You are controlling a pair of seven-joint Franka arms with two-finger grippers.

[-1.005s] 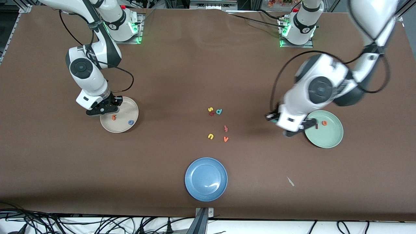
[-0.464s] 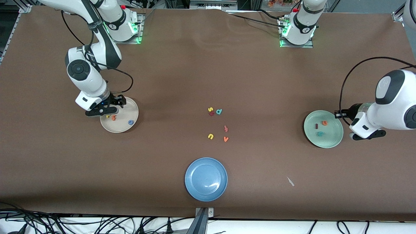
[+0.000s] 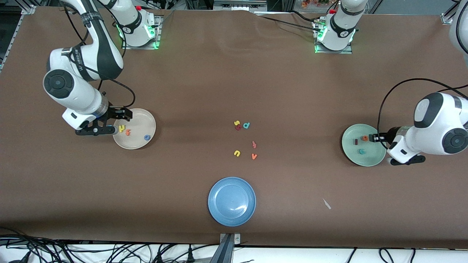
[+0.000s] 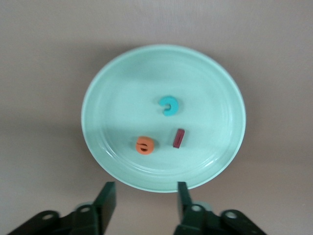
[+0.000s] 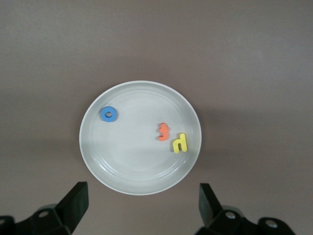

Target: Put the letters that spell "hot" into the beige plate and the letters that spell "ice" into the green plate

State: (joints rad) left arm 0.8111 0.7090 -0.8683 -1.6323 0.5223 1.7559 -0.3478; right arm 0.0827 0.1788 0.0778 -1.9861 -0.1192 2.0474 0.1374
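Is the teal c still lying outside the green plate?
No, the teal c lies inside the green plate, near the orange e and maroon i.

Illumination is even and overhead. A glare spot marks the blue plate (image 3: 231, 201). Soft shadows lie along the table (image 3: 204, 80) front edge; the left wrist view is slightly blurred.

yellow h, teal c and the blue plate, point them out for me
yellow h (image 5: 180, 142): right wrist view, on the letter's stem, in the beige plate.
teal c (image 4: 169, 105): left wrist view, on the letter's curved back, in the green plate.
blue plate (image 3: 231, 201): front view, on its bare middle.
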